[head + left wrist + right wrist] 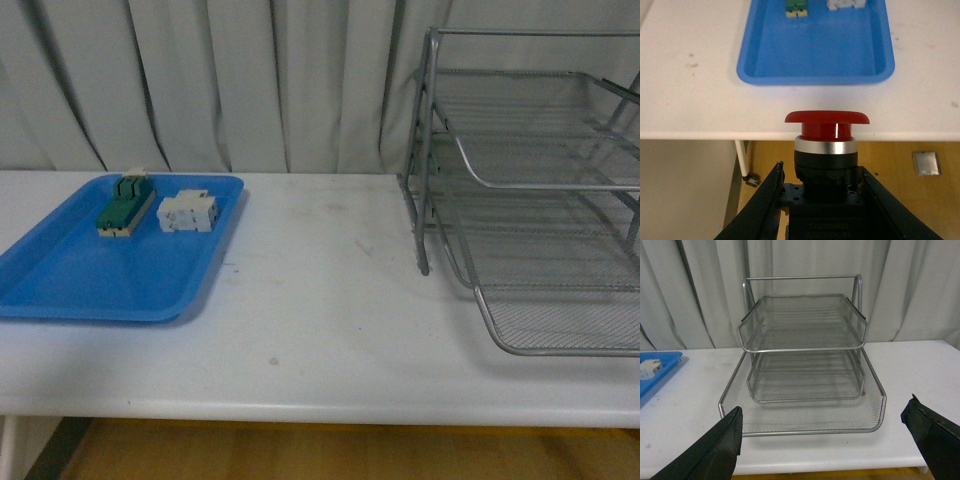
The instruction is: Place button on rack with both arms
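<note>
Button with the red mushroom cap is held in the left gripper, and the black fingers are clamped on both sides of its dark block body. It stands upright, with a silver ring under the cap. In the left wrist view the button is in the air just before the near edge of the white table, with wooden floor under it. Beyond the edge lies the blue tray, and at its far end are the green-topped block and the white block, side by side and a little apart. The front view shows this tray on the left part of the table and the rack on the right part, well apart from each other. Neither arm appears in this view. The rack is of silver wire mesh and has three shelves, and the lowest shelf reaches more towards the near edge than the two above. The right gripper faces the open front of the rack. Its fingers are wide apart and hold nothing.
</note>
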Available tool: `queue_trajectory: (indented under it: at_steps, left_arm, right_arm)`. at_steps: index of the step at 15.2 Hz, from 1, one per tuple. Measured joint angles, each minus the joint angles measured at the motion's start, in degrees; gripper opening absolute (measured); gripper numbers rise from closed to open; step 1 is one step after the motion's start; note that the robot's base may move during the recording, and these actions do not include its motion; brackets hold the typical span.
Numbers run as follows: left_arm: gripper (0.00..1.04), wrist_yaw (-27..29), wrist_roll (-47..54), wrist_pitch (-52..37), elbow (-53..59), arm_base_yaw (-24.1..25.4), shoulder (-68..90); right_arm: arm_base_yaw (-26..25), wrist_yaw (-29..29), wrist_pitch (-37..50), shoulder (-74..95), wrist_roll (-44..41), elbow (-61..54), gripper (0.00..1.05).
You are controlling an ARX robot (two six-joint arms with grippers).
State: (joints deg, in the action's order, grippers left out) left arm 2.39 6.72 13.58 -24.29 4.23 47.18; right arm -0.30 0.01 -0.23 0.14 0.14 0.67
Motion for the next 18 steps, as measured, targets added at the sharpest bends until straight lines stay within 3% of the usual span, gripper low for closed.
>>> queue_trajectory:
  at_steps: [18]
  left_arm:
    - [0.38, 0.8, 0.0, 0.4, -0.3, 0.4, 0.4]
  right_arm:
    - [0.0, 0.0, 0.0, 0.1, 0.0, 0.0, 0.98]
